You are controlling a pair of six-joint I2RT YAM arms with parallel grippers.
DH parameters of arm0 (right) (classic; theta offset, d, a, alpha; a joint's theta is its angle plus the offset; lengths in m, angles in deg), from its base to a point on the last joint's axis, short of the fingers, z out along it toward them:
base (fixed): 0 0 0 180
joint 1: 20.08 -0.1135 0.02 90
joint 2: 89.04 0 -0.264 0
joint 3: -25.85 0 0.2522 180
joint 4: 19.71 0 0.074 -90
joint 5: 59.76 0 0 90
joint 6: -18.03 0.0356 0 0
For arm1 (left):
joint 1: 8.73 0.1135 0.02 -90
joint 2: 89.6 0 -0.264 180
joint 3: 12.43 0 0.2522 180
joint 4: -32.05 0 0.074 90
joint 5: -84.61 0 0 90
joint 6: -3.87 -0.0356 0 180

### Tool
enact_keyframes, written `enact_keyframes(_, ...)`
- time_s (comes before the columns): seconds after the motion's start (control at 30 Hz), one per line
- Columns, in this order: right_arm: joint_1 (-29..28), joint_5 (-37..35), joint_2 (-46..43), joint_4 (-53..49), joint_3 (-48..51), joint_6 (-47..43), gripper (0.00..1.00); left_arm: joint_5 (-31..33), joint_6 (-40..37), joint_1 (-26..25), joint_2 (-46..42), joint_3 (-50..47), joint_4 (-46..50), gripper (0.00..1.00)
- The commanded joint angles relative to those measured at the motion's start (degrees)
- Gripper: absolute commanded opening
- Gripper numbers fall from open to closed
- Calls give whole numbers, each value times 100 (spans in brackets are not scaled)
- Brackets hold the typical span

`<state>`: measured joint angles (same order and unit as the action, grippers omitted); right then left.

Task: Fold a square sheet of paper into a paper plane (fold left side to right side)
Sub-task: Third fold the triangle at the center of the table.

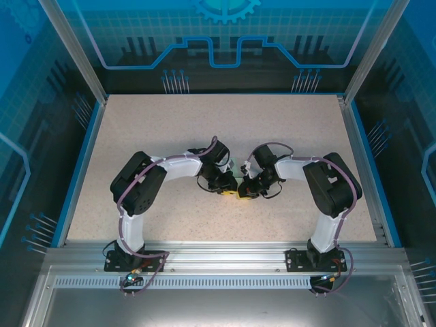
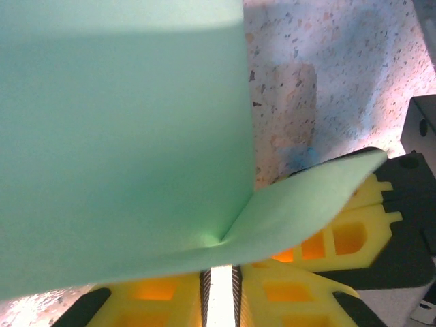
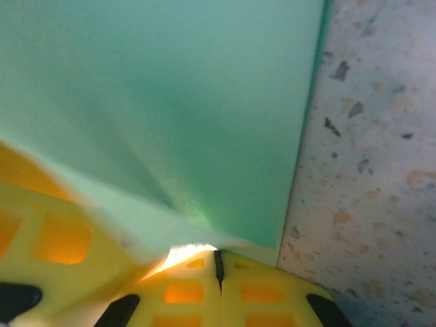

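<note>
– At table centre, both my arms fold inward and the grippers meet nose to nose over the speckled table (image 1: 170,129).
– Left side?
– My left gripper (image 2: 218,300): yellow fingers (image 2: 184,300) nearly together, with a thin bright slit between the pads. The sheet's pucker runs down to that slit. Can't tell if it's clamping or just touching.
– Where's the paper?
– The square sheet of paper (image 2: 122,136) stands up off the table between the two grippers. In my left wrist view the big panel rises on the left. A smaller flap curls right and lies over the other gripper's fingers.
– Right side?
– My right gripper (image 3: 219,269): fingers pressed flat together, only a dark seam between them. The sheet's lower edge puckers into the tips, so it's pinching the sheet by the look of it. Speckled table shows just right of the sheet's edge.
</note>
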<state>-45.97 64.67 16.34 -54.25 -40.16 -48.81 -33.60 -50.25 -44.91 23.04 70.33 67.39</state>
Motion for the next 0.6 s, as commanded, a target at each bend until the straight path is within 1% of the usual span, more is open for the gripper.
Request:
enact_keyframes(0.0,-117,-817,390,-588,216,-18,0,204,-61,83,141,78,-244,19)
enact_keyframes(0.13,-118,-824,387,-605,221,-14,0,120,-83,201,-180,-92,-274,20)
enact_keyframes(0.17,-115,-825,395,-612,62,-22,0,121,-118,211,-287,-144,-261,21)
enact_keyframes(0.33,-118,-827,415,-621,38,-30,0,98,-200,241,-650,-281,-205,22)
enact_keyframes(0.57,-117,-847,422,-612,39,-13,0,-64,-160,218,-461,-291,-381,22)
